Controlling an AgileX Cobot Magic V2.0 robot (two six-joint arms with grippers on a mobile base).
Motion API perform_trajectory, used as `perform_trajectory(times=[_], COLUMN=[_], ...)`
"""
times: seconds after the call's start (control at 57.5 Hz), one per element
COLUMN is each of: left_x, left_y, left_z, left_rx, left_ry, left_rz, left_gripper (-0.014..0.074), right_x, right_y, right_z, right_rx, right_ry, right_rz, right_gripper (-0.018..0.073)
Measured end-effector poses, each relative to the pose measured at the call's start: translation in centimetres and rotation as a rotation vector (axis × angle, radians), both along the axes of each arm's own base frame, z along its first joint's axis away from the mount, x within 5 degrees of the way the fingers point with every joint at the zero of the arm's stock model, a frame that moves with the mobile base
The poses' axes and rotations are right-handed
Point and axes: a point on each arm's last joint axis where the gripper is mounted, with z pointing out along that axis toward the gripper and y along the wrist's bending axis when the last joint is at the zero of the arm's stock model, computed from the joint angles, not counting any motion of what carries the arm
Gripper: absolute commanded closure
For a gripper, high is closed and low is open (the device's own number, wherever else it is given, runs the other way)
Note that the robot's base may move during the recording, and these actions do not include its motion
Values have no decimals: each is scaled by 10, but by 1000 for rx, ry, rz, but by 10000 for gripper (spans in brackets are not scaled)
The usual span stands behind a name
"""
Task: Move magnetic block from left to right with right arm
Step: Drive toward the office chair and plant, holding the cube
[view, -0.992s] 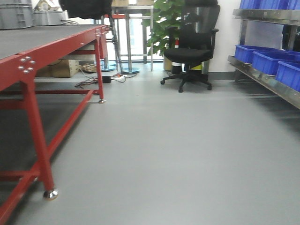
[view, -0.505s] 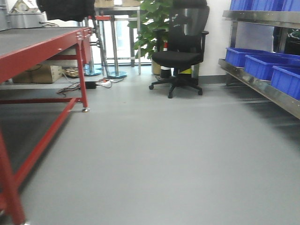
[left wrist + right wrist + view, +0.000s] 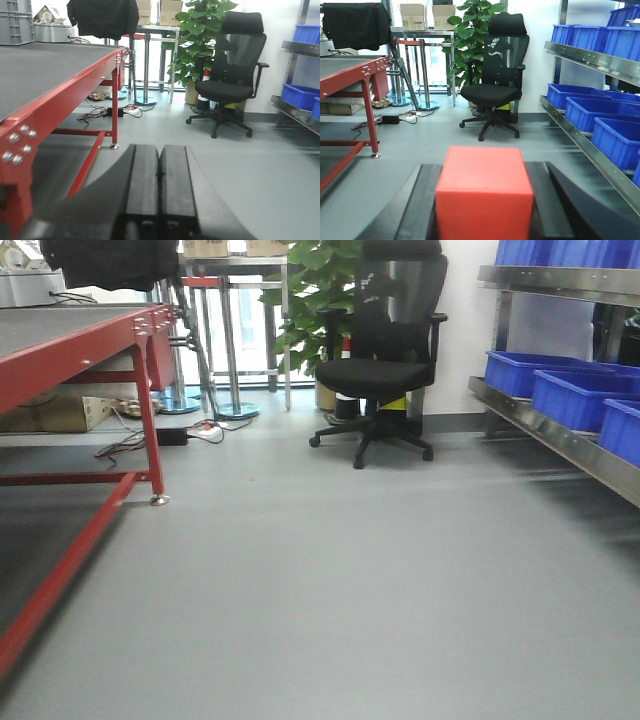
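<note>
Magnetic block, bright-red smooth matte cube [image 3: 482, 180]: clamped in black two-finger right claw [image 3: 485, 220], carried clear of any table | left claw [image 3: 159, 190]: pressed together, empty | progress: pickup looks done; set-down on right remains, spot unseen.

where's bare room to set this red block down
The right tool holds the red block. Red table's dark top: bare near stretch; far end crowded with grey crates and black cloth. Grey floor: open between table and bin shelf, up to the office chair.
</note>
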Motion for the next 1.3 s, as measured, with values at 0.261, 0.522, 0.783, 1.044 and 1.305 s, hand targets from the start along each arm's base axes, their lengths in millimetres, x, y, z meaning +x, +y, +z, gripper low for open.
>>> perform_trajectory(times=[0.261,0.522,0.783,1.044,1.305], left_x=[0,0,0,0,0], left_y=[0,0,0,0,0], left_z=[0,0,0,0,0], left_rx=[0,0,0,0,0], left_ry=[0,0,0,0,0], left_rz=[0,0,0,0,0], left_gripper=[722,722,722,722,722], right_x=[0,0,0,0,0], right_y=[0,0,0,0,0], right_z=[0,0,0,0,0], right_rx=[0,0,0,0,0], right_ry=[0,0,0,0,0], right_rz=[0,0,0,0,0], right_gripper=[319,319,319,319,319])
